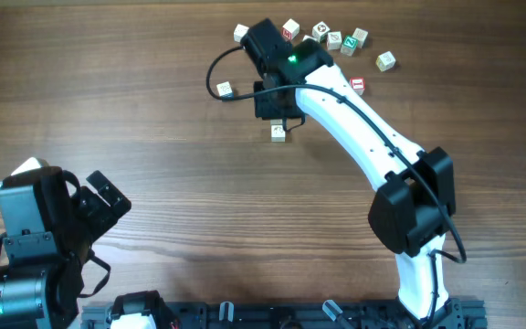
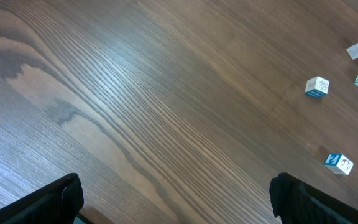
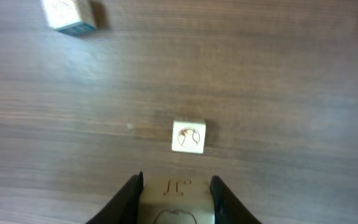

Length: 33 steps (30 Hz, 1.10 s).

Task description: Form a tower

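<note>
Pale cube (image 3: pixel 188 136) bears a reddish mark; table (image 3: pixel 278 74) is streaky brown.

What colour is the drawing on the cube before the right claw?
Reddish, on the cube; right wrist view.

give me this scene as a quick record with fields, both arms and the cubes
right gripper: shut on the held cube, a pale one between its fingers
left gripper: open, empty, over the table
red-marked cube: on the wood just ahead of the held cube, apart from it; single or stacked, cannot tell from above
blue-marked cube: alone, off to one side
loose cubes: scattered cluster beyond the right arm
</note>
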{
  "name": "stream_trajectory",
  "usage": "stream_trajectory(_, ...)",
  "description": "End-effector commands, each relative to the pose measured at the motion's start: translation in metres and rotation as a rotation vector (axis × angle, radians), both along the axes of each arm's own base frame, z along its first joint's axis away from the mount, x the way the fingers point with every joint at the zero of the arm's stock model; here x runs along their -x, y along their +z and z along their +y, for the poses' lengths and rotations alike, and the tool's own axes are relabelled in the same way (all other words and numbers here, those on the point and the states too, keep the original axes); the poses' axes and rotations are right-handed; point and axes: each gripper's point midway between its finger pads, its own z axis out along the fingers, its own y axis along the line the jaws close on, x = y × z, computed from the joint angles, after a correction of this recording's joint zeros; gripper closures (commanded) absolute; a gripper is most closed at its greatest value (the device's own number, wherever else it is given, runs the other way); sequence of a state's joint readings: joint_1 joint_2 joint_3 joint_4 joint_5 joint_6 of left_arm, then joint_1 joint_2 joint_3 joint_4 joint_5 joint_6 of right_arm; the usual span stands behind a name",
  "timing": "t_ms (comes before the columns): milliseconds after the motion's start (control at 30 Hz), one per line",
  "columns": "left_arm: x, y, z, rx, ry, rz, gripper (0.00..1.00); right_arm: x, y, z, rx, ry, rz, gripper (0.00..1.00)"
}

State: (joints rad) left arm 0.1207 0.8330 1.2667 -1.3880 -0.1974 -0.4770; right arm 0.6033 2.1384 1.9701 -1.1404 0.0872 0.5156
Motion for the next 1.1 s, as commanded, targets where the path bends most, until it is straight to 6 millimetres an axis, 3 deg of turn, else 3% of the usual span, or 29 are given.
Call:
stream_trajectory(0, 0.000, 0.001, 0.002, 0.000, 0.019, -0.007, 0.00, 0.004, -0.034, -0.005, 0.004, -0.062, 0.028, 0.75)
stream_trajectory(167, 0.000, 0.001, 0.002, 0.000, 0.019, -0.007, 0.00, -0.007, -0.054, 0.003, -0.040, -0.089, -0.021, 0.74)
stream_trajectory(467, 0.000, 0.001, 0.002, 0.000, 0.019, -0.007, 0.00, -0.010, -0.062, -0.002, -0.014, -0.095, -0.039, 0.71)
stream_trajectory(633, 0.000, 0.001, 0.002, 0.000, 0.019, -0.007, 0.00, -0.007, -0.079, -0.010, 0.018, -0.103, -0.046, 0.66)
stream_trajectory(767, 0.000, 0.001, 0.002, 0.000, 0.019, -0.007, 0.00, -0.011, -0.079, -0.009, 0.012, -0.106, -0.067, 0.64)
stream_trajectory(900, 0.000, 0.001, 0.002, 0.000, 0.019, -0.007, 0.00, -0.011, -0.079, -0.009, 0.011, -0.108, -0.065, 0.41)
stream_trajectory(1033, 0.000, 0.001, 0.002, 0.000, 0.019, -0.007, 0.00, -0.010, -0.079, -0.004, -0.017, -0.105, -0.053, 0.01)
stream_trajectory(1067, 0.000, 0.001, 0.002, 0.000, 0.019, -0.007, 0.00, -0.013, -0.073, -0.002, -0.027, -0.104, -0.065, 0.01)
